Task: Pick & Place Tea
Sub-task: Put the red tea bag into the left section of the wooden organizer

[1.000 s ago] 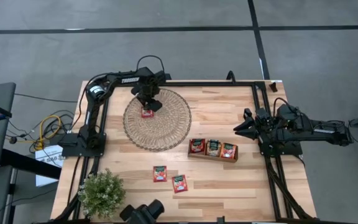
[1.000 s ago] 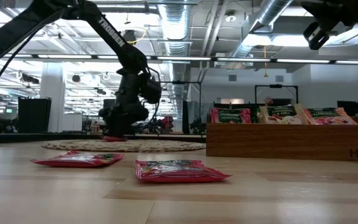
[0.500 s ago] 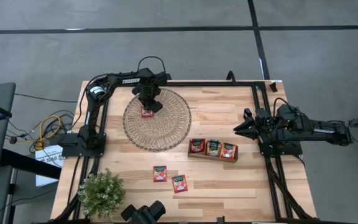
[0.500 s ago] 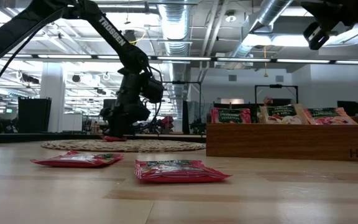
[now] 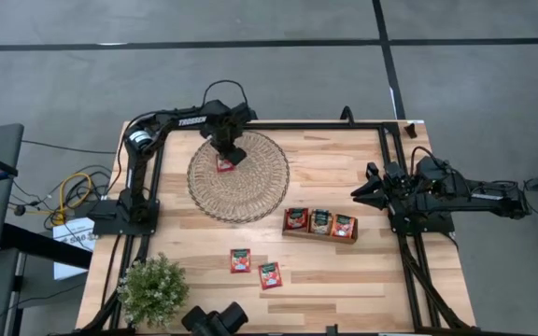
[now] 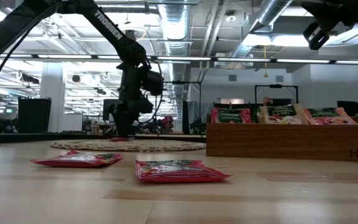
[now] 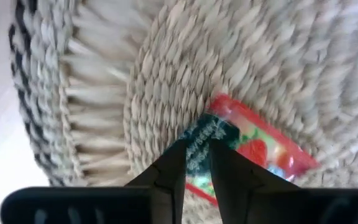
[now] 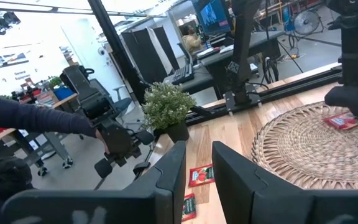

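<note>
The wicker mat (image 5: pixel 238 177) had slid a little toward the table's right and far side compared with a moment earlier, which suggested the left arm was dragging on it through the red sachet (image 5: pixel 224 163) it pressed on. Over that same moment the left gripper (image 5: pixel 227 155) had narrowed from wide apart to a slim gap; in the left wrist view its fingertips (image 7: pixel 173 163) stood close together astride the near edge of that sachet (image 7: pixel 241 146), which lay flat on the weave. I judged the pinch to be on the packet's edge but not yet a secure lift, since the packet was not clear of the mat. The task seemed to be at the grasp stage for this piece, with carrying to the tray to follow.

The wooden tray (image 5: pixel 320 235) sat right of the table's middle with three compartments, each showing a packet: red at the left, beige in the centre, red-orange at the right. From the low view those packets (image 6: pixel 231 115) stood upright above the tray wall.

Two more red sachets (image 5: pixel 240 261) lay loose on the bare table (image 5: pixel 362 280) near the front edge, side by side and not touching.

The right gripper (image 5: pixel 361 194) waited beside the table's right edge, holding nothing, its fingers parted by a narrow gap in its own wrist view
</note>
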